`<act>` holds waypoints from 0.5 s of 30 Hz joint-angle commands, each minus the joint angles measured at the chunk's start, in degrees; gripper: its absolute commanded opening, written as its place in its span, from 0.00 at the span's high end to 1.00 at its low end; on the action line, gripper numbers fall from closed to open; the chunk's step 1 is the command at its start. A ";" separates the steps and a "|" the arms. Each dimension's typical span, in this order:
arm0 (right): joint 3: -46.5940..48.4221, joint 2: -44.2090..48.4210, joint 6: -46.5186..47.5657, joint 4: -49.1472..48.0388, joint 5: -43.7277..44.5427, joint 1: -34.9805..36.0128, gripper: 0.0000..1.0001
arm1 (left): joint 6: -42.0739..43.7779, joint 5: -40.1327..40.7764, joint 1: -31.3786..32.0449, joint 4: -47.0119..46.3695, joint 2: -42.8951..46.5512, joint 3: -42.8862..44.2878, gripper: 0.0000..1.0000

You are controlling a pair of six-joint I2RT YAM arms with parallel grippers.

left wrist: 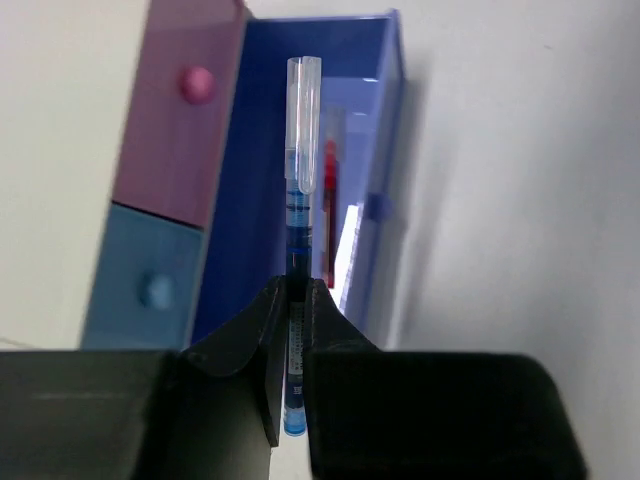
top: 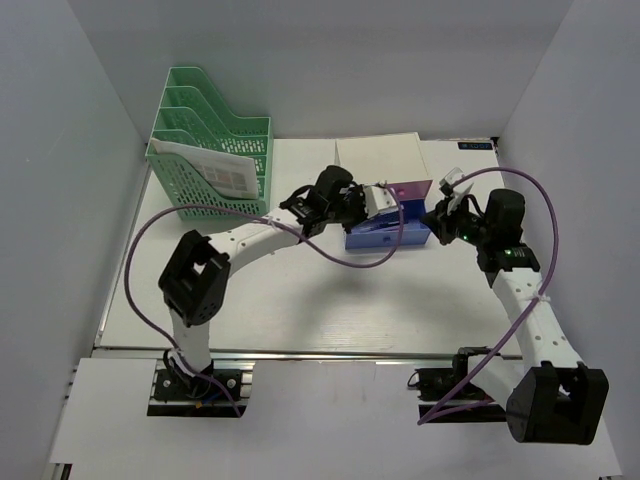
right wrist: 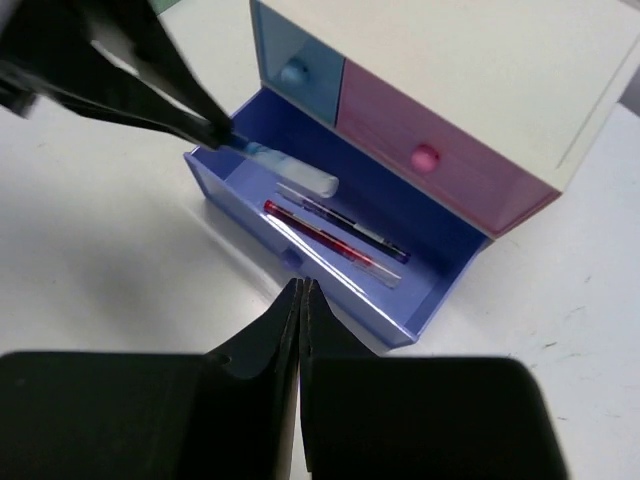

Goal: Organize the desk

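Note:
On the white desk stands a small white drawer box with a pink drawer and a light blue drawer closed. Its bottom purple-blue drawer is pulled out. A red pen and a dark pen lie inside it. My left gripper is shut on a blue pen with a clear cap, held over the open drawer's left end. My right gripper is shut and holds nothing, hovering by the open drawer's right end.
A green mesh file rack with papers in it stands at the back left. Grey walls close in the desk on three sides. A metal rail runs along the front edge. Purple cables loop over both arms.

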State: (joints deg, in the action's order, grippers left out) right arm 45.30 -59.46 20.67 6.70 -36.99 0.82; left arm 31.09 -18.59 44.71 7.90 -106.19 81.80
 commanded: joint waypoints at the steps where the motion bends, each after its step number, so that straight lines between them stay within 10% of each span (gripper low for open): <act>1: -0.56 1.63 -1.07 -5.03 2.10 -0.03 1.00 | 1.07 4.43 -0.24 -0.17 -6.10 6.59 1.00; 6: -0.74 1.54 -0.71 -4.86 1.75 -0.12 0.99 | 1.17 7.25 -0.24 -2.10 -11.14 11.19 0.86; 10: -0.82 1.37 -0.28 -4.68 1.05 -0.12 0.70 | -0.85 7.60 -0.24 -3.07 -10.27 11.10 0.63; 15: -1.09 0.75 2.70 -3.62 -3.34 -0.03 0.65 | -4.37 5.94 -0.24 -6.93 -4.65 8.21 0.54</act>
State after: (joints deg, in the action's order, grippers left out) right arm 45.08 -58.59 21.21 4.12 -36.93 0.82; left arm 29.43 -11.75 44.62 5.10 -119.00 90.54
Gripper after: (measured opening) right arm 0.348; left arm 0.456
